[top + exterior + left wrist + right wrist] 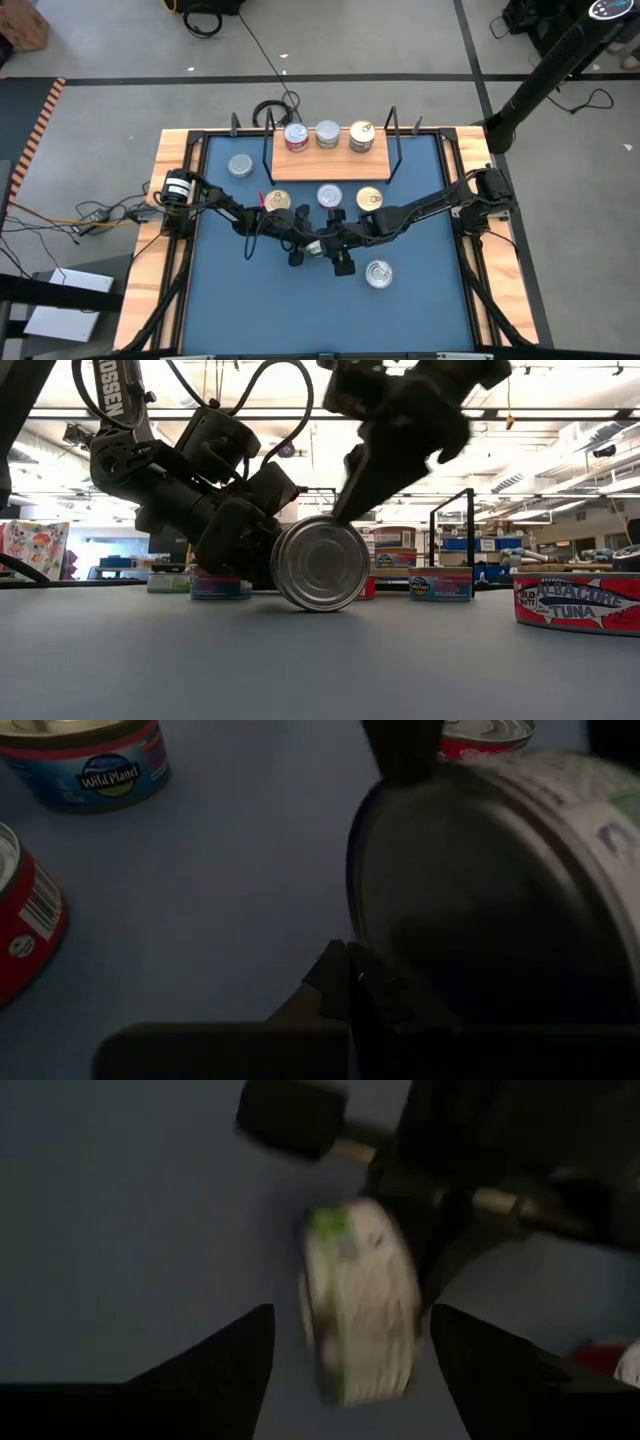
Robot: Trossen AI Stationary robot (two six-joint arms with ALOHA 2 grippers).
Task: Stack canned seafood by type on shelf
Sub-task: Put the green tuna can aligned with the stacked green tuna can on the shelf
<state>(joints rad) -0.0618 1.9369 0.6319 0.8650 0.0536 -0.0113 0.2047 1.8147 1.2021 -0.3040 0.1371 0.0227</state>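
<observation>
Blue tabletop with light wooden rim noted, standing on grey floor marked by dark lines, with black cables lying on the floor beyond the rim and a black stand just off one corner.

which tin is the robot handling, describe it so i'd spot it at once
Start at the blue table and find where the two dark arms meet at its middle. There the right gripper opens over a tin standing on its edge, its bare silver face to the front. Every other tin lies flat.
</observation>
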